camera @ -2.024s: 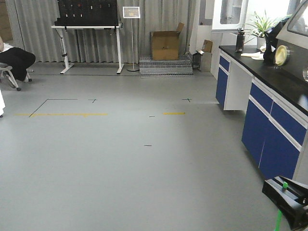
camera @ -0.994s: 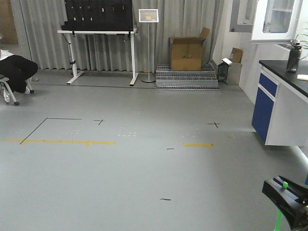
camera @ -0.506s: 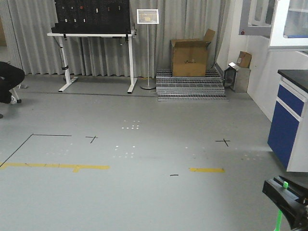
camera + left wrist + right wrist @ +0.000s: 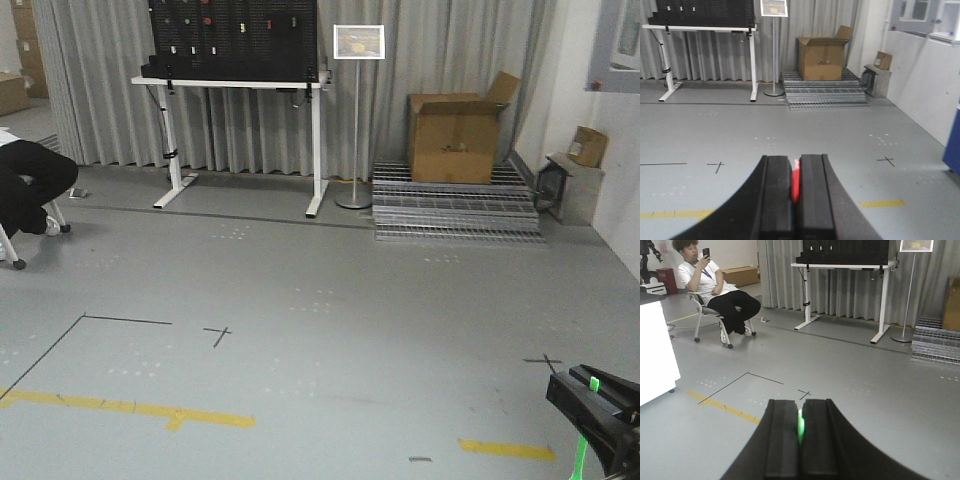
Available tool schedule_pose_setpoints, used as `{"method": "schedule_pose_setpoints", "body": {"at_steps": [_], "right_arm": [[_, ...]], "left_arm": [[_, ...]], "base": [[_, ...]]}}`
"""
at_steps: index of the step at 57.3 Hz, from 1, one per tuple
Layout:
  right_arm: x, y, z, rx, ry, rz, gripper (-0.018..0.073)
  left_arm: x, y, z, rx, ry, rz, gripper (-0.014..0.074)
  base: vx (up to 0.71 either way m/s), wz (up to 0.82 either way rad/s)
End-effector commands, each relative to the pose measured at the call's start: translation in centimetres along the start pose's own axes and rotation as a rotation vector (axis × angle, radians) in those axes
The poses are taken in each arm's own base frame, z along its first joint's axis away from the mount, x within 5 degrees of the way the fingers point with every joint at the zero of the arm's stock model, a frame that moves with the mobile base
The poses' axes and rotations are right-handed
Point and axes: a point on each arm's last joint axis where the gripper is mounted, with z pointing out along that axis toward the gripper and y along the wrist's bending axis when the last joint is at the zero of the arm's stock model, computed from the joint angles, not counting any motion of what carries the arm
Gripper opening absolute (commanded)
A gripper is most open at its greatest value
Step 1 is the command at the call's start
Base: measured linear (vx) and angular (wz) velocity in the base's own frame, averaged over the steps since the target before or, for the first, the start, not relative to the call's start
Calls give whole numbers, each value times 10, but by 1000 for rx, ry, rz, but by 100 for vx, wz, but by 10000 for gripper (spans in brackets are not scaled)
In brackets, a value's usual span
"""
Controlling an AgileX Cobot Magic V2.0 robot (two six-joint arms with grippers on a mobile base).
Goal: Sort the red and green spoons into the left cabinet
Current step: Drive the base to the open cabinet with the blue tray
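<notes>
The left claw [image 4: 795,167] was pressed together on the red spoon [image 4: 795,186], which showed only as a thin red strip between the two black fingers [image 4: 777,192]. The right claw [image 4: 800,410] pinched the green spoon [image 4: 800,426] the same way. In the front view its green handle ran down below that claw at the lower right corner. Both claws hung above a grey floor [image 4: 330,330] marked with yellow tape [image 4: 130,408]. Far ahead stood a white table [image 4: 235,84] carrying a black pegboard [image 4: 235,35], a sign [image 4: 358,42] on a stand, and an open cardboard box [image 4: 455,140] with a stack of metal grates [image 4: 455,205] in front of it. A person [image 4: 715,287] sat on a chair [image 4: 702,312], looking at a phone [image 4: 706,252].
</notes>
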Motion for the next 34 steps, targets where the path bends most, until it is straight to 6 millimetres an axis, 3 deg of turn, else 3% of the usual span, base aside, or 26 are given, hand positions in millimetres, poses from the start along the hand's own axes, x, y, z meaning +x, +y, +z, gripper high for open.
{"method": "schedule_pose_setpoints", "body": {"at_steps": [1, 34], "right_arm": [[-15, 4, -1, -43, -76, 0, -6], [-15, 4, -1, -43, -76, 0, -6]], "left_arm": [[-16, 0, -2, -7, -104, -9, -6], [-16, 0, -2, -7, -104, -9, -6]], "base": [[75, 16], [73, 8]]}}
